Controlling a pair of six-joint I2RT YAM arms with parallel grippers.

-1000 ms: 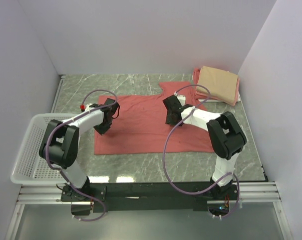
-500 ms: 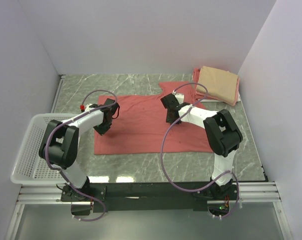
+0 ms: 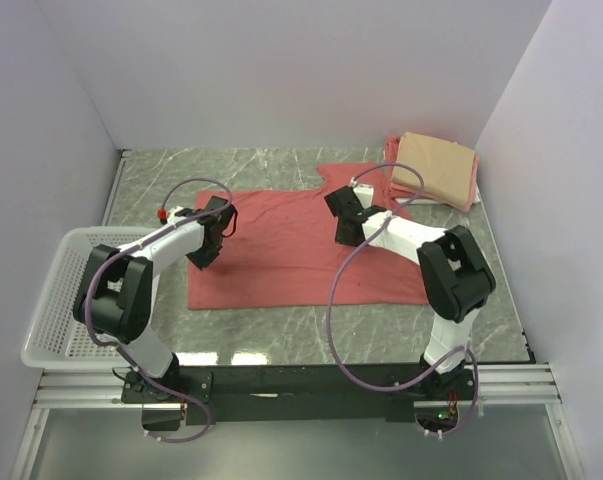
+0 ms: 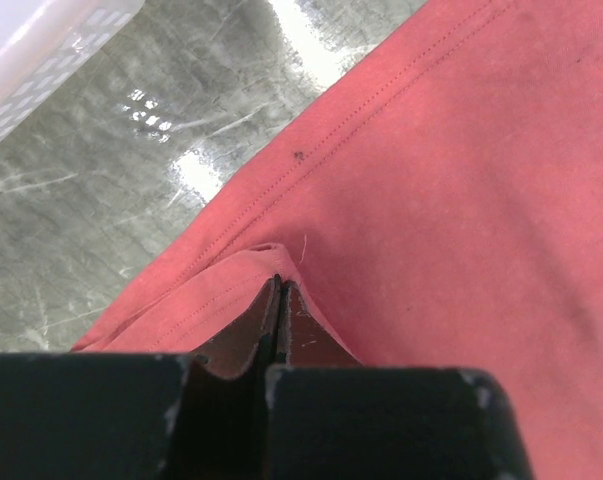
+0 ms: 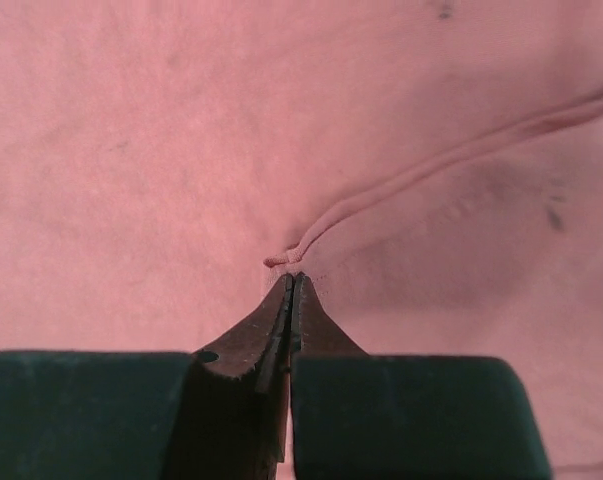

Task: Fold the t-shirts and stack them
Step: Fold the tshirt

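The red t-shirt (image 3: 281, 255) lies flat on the table (image 3: 281, 165), with the left gripper (image 4: 278, 300) and right gripper (image 5: 293, 288) each closed on its cloth; they should lift together evenly for a straight fold.

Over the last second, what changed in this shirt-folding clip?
The right end effector drifted slightly left, then back right; it is shut on the red t-shirt. The left end effector stayed pinching its left edge. The folded shirts and the basket did not visibly move.
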